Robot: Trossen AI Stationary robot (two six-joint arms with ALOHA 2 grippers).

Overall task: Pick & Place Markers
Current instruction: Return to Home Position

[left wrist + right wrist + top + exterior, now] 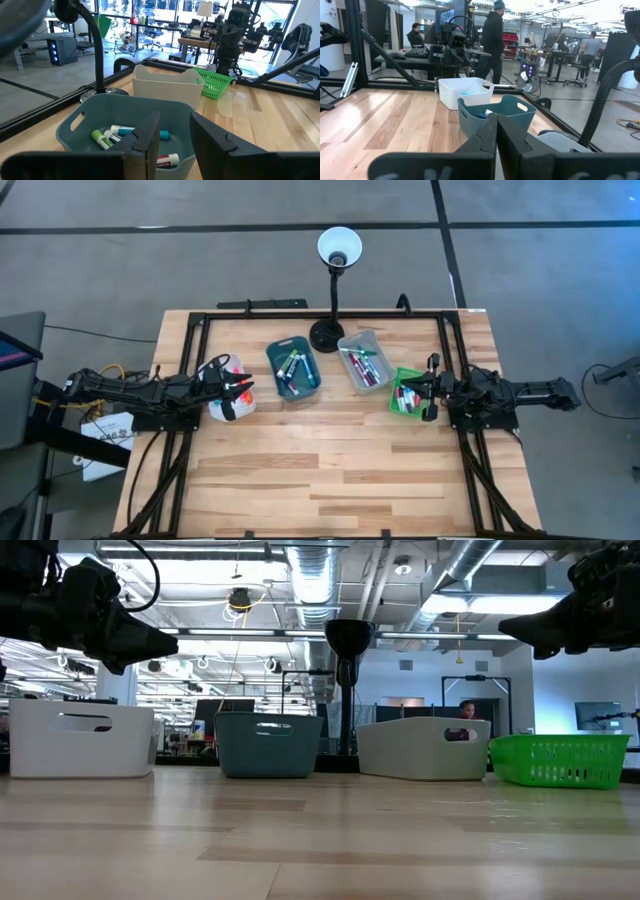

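Black fingers of the left gripper stand apart with nothing between them, hovering over the white bin at the left edge of the wooden table. Just ahead of the fingers sits the teal bin, where several markers lie loose on the bottom, white-bodied ones and a green-capped one among them. Beyond it, in the same row, stand the gray bin and the green basket. The overhead camera shows more markers in both, red, green and dark ones mixed together.

At the table's right edge the right gripper hangs above the green basket, its fingers pressed together and empty. Its wrist camera looks back down the row to the teal bin and the white bin, with something blue showing inside the white one. The left arm is at the far end.

A black gooseneck lamp stands behind the row, its round base between the teal and gray bins and its white shade facing upward. All four containers rest along the back half of the table. Its front planks lie bare.

In the room beyond the table, a person in dark clothes stands near a workbench, and another person sits at a desk.
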